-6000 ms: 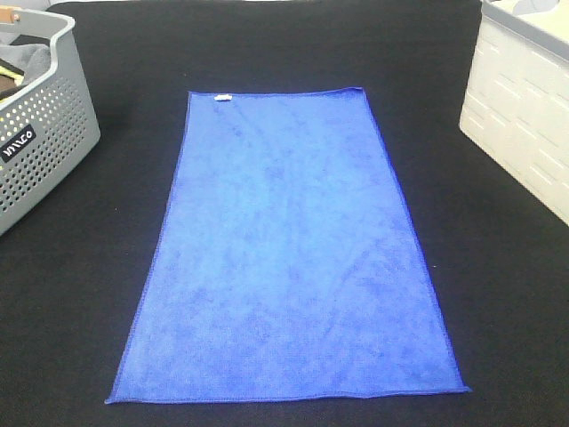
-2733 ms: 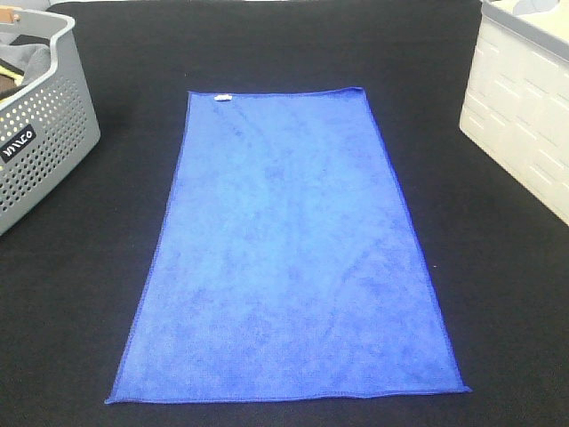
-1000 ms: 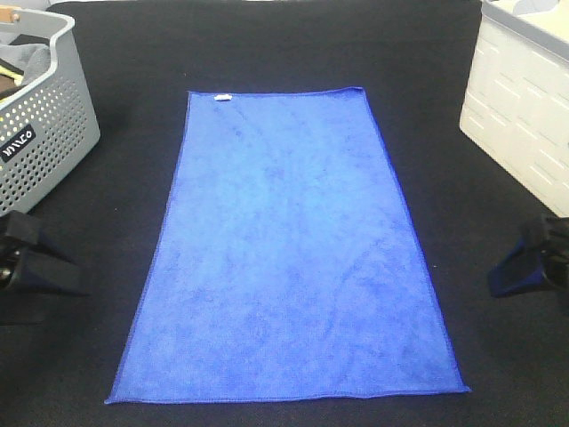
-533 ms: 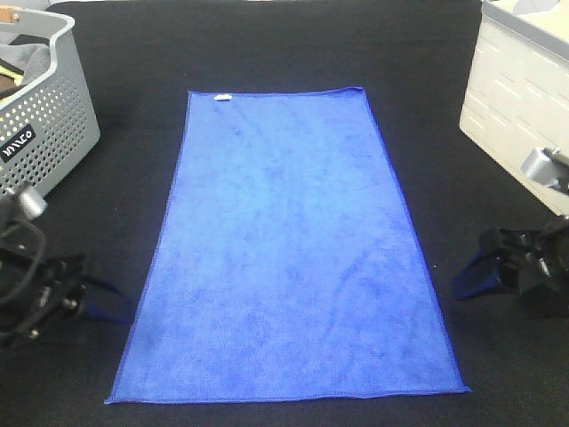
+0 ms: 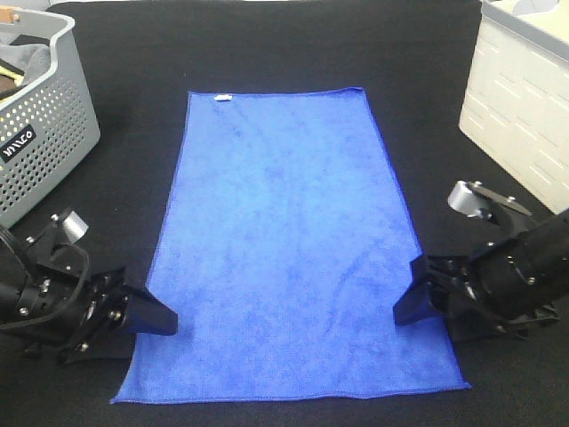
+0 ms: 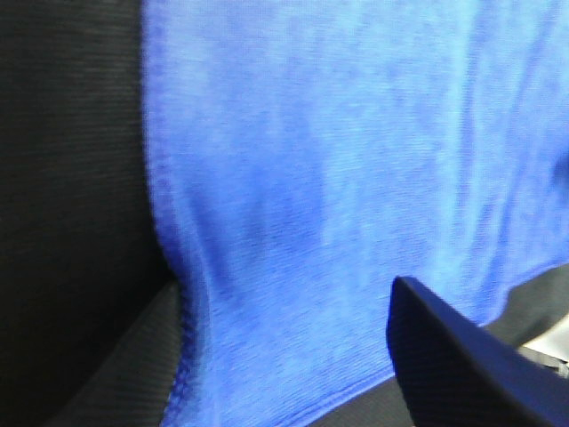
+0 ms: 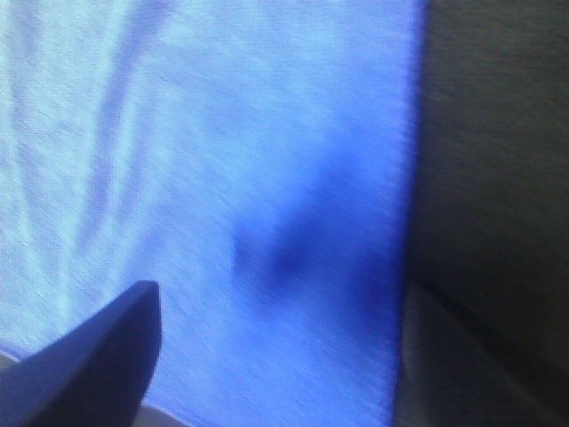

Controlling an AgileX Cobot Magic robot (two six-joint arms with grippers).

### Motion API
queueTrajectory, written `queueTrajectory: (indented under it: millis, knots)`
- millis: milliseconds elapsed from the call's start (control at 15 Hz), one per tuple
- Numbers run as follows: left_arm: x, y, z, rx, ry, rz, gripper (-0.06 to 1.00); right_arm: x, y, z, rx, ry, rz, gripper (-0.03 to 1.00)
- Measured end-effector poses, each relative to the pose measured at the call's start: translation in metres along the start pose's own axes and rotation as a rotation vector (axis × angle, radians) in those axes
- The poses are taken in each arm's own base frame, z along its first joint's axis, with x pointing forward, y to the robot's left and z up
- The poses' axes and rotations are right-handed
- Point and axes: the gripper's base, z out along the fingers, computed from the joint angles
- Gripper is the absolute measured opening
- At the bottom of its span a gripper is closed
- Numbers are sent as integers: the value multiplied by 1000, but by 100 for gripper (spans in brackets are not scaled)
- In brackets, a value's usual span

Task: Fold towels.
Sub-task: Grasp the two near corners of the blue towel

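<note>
Where the black tabletop (image 5: 267, 44) fills the high view, a grey perforated basket (image 5: 49, 133) holding dark cloths stands at the upper left of the frame. Below it, at the lower left, the left gripper (image 5: 164, 320) lies low with its tip at the left long edge of the towel (image 5: 284, 231). Its jaws are spread apart and hold nothing, and in the left wrist view the hem runs between the two fingers (image 6: 444, 365). The towel, bright blue, lies flat and lengthwise down the middle of the frame, with a small white tag (image 5: 222, 98) at its upper left corner. At the lower right, the right gripper (image 5: 407, 307) meets the right long edge, likewise spread and empty, with one finger over the cloth. A white crate (image 5: 524, 116) occupies the upper right.
</note>
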Motion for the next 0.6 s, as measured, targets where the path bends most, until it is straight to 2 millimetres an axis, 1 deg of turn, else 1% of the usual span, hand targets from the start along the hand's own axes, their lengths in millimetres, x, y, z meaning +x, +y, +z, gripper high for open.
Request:
queueTrajectory:
  millis: [67,133,200,267,333,400,467,533,600]
  knots:
    - [-1,0,3,24,4,0,63,0,5,5,0,-7,9,69]
    - [-3,-1,6,41,10,1,61,-1,8,8,3,-11,13,62]
    - [-5,-1,8,43,12,3,56,-1,9,10,5,-15,24,56]
    - [-6,0,10,39,13,1,47,-1,9,11,9,-19,30,44]
    - [-6,2,11,27,15,-1,35,-1,8,12,17,-20,31,34]
    - [-6,4,12,9,14,-2,17,0,7,13,25,-23,35,18]
    - [-6,5,12,5,16,2,5,0,7,13,25,-23,37,7]
    - [-6,5,12,5,18,7,1,0,8,13,25,-26,40,0]
    - [-6,4,10,5,20,20,0,0,8,11,25,-34,46,0]
